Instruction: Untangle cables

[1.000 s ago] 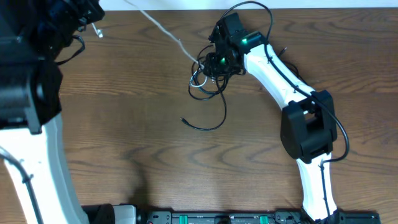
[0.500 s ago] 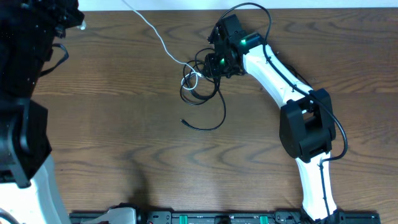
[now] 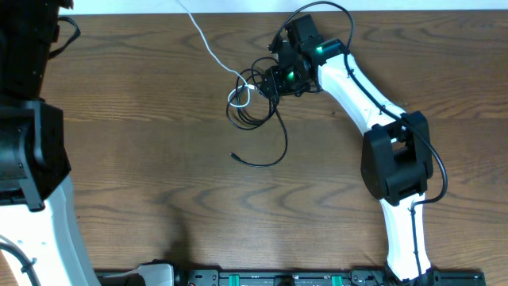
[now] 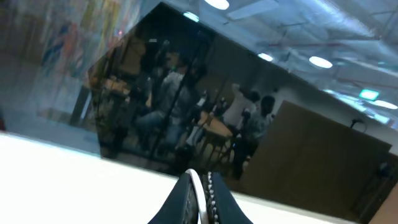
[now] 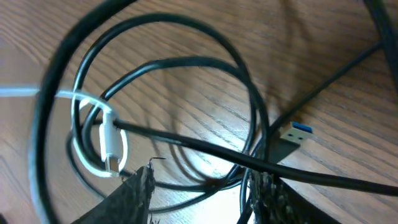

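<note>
Tangle unresolved: white cable (image 3: 208, 48) loops thru black cables (image 3: 266, 119), upper centre of desk (image 3: 159, 199). R pincer (image 5: 199, 193) apart over knot. L pincer (image 4: 199, 193) together, apparently clamped on white cable; all separating left.

Left of the black cable coil (image 3: 254, 111), bare table (image 3: 143, 143) lay open to a pass. Beyond the coil the white cable (image 3: 210, 52) slanted across; right of it stood the right arm (image 3: 349, 79); nearer, a black tail (image 3: 284, 143) curved
</note>
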Motion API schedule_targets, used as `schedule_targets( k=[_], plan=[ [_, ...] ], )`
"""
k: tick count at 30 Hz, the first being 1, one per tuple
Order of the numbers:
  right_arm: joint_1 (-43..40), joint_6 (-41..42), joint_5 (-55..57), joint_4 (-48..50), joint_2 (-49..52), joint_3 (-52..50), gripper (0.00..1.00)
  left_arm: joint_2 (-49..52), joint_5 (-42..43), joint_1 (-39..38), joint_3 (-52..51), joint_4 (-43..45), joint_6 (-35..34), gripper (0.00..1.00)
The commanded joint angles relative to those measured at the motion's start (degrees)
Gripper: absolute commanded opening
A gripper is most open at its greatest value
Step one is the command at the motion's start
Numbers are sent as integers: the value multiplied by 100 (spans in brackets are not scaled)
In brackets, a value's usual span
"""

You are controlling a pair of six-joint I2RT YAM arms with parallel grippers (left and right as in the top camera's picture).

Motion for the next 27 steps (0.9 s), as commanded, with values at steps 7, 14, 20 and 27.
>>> schedule_targets(
  k=[7, 14, 20, 27],
  plan=[
    [-9, -459, -466, 2, 35, 9, 49, 337, 7, 17, 90, -2273, 734, 7],
    [-46, -450, -463, -4, 35, 9, 48, 1075, 7, 17, 90, -3661, 1091, 7],
    [-205, -372, -463, -107, 35, 9, 47, 1961, -457, 17, 90, -4765, 1283, 8],
    [-400, -376, -463, -234, 35, 9, 47, 3093, -1626, 17, 79, -5823, 1283, 16]
  ],
)
